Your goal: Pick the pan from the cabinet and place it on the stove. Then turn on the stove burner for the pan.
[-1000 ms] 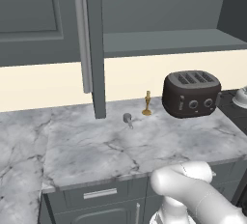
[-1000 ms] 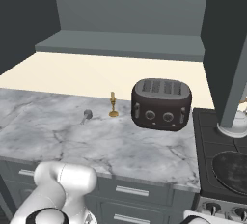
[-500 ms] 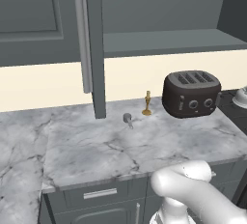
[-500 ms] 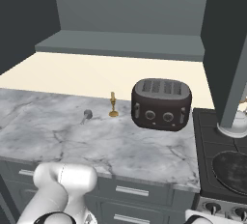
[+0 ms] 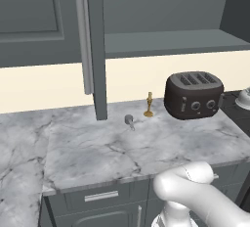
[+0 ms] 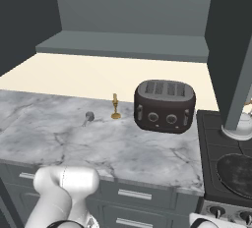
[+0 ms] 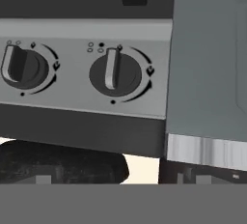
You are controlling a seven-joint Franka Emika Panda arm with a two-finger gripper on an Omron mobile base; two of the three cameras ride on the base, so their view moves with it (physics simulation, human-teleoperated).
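Overhead, the cabinet (image 5: 161, 40) hangs open above a marble counter (image 5: 122, 147); the tool stands spread wide.

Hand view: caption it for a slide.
Two stove knobs on a grey panel, both pointing up, beside a grey cabinet.

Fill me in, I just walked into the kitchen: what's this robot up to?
The white arm is working low at the front of the stove, its hand camera facing two knobs; the nearer knob sits dead ahead, untouched. A round black pan rests on a burner. The cabinet above stands open with its shelf bare. A toaster sits on the marble counter. The claw is open, holding nothing.
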